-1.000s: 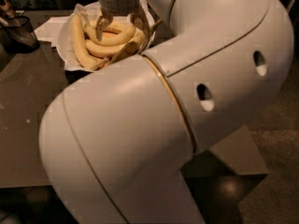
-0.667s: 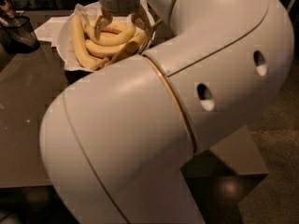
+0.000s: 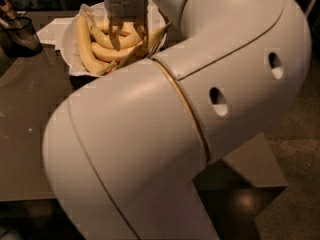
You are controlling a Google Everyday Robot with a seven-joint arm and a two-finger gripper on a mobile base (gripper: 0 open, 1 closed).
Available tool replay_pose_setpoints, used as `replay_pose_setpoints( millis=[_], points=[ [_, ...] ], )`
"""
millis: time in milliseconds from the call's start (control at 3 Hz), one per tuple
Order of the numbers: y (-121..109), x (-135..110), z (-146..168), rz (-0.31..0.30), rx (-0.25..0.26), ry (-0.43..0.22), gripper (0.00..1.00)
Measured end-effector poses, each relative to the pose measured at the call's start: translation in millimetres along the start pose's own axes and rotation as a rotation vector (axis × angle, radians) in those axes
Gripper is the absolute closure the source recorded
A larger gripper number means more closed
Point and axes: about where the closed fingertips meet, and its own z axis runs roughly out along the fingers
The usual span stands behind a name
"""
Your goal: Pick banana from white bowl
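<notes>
Yellow bananas (image 3: 102, 51) lie heaped in the white bowl (image 3: 67, 36) right beneath our claw (image 3: 129, 40), its fingers spread apart over them. Packed this tightly, we might pinch two together, or knock a neighbour onto the surface (image 3: 30, 109).

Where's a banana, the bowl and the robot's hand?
banana (image 3: 85, 46): camera view, middle of the leftmost one.
bowl (image 3: 64, 36): camera view, left rim.
gripper (image 3: 130, 40): camera view, between its open fingertips, over the bowl.

bananas (image 3: 95, 51) yellow | white bowl (image 3: 67, 34) plain white | pincer (image 3: 130, 39) grey, above bowl | arm (image 3: 150, 134) cream | basket (image 3: 20, 36) dark mesh
</notes>
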Motion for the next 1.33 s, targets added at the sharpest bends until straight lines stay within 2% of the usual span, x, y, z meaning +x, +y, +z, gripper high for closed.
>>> replay_pose_setpoints(
  millis=[667,1333],
  points=[
    [7.7,7.2,7.8,-0.028,-0.004,0.027,0.43],
    [8.7,15.7,21.9,-0.039,0.012,0.061,0.44]
  ],
)
